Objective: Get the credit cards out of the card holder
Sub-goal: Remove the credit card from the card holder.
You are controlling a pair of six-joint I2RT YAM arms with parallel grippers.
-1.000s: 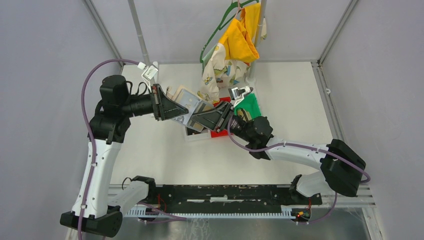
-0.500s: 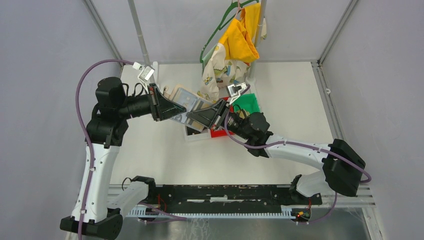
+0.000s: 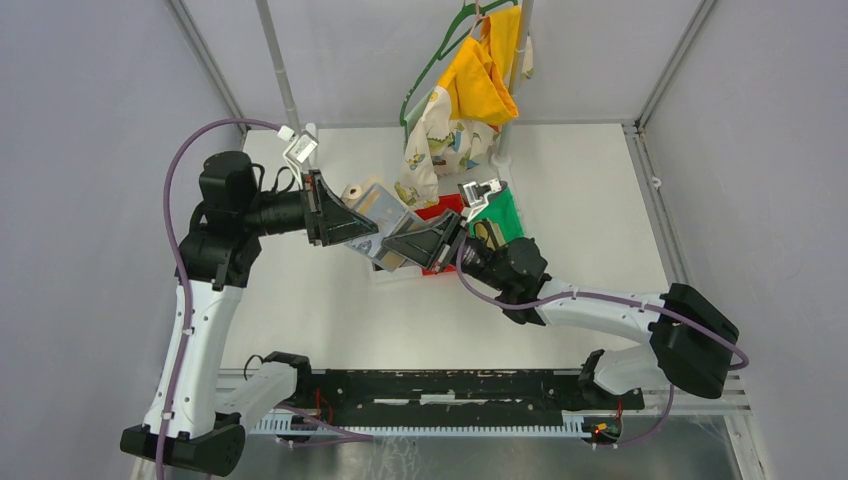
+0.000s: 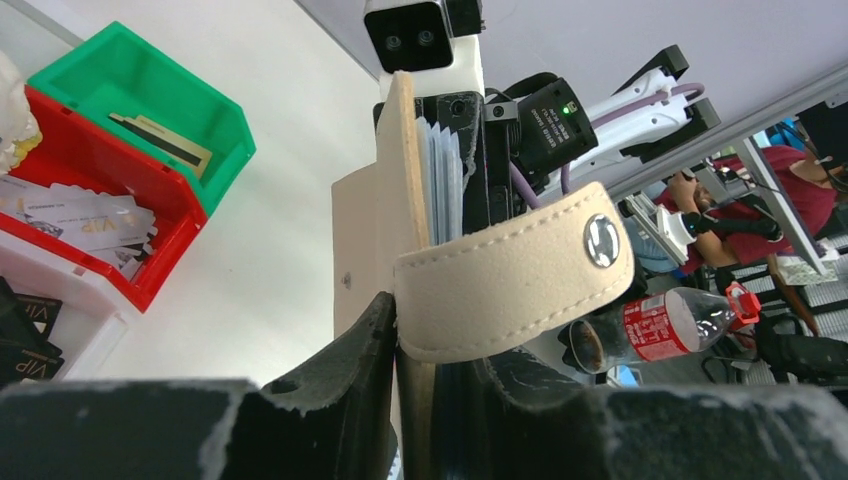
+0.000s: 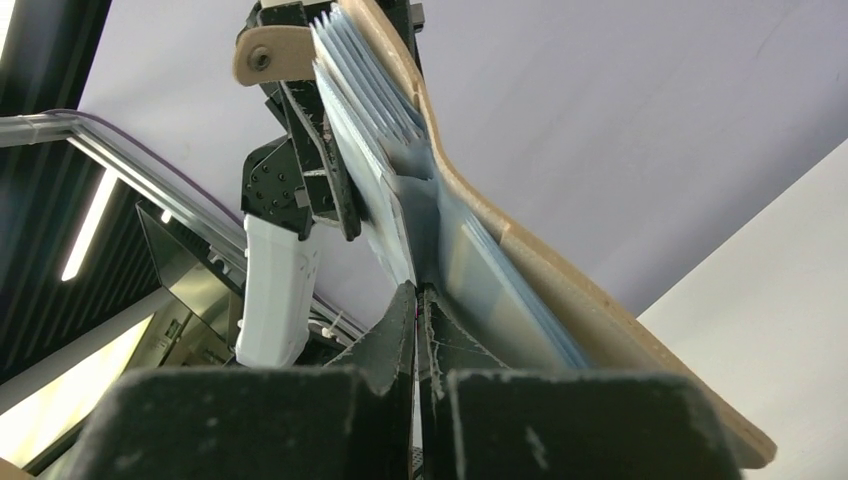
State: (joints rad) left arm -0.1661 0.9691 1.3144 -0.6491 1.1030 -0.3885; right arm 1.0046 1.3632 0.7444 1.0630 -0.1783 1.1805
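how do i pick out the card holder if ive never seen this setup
Over the white table, find where the left gripper and right gripper meet, beside the red plastic bin. The tan leather-like folding card holder is held up there. Unlike that hard bin, it has a snap strap and a fan of clear plastic sleeves.

Both arms bend inward, tips almost meeting, the left tool with jaws slightly apart in a grip and the right tool pressed fully together.
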